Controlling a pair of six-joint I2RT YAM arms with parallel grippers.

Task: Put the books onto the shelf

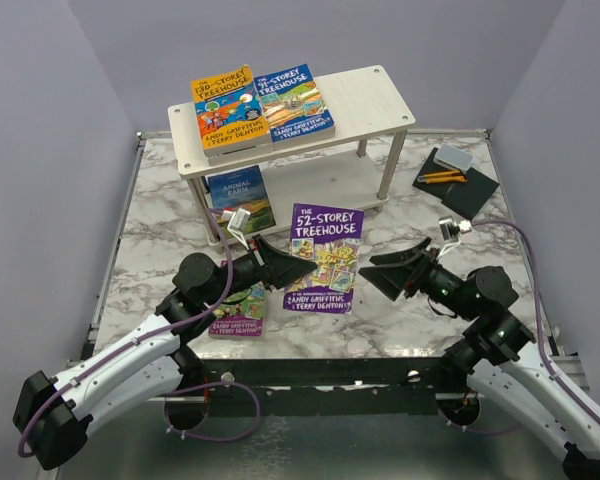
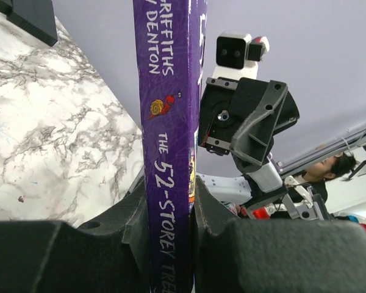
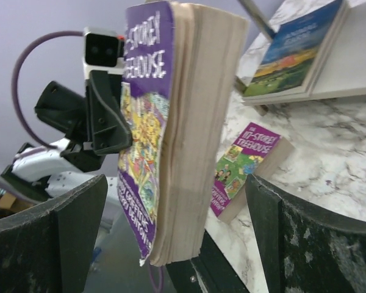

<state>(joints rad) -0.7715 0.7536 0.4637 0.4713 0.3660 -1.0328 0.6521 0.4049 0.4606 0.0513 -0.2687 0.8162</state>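
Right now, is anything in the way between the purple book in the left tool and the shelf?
Nothing visible does. The purple book, clamped in the left tool, hangs in front of the shelf. The orange book and blue book cover the top board's left half; its right half is bare.

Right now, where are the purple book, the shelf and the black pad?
purple book [image 1: 325, 250], top view, on its front cover.
shelf [image 1: 365, 100], top view, on the bare top board.
black pad [image 1: 470, 192], top view, on its bare surface.
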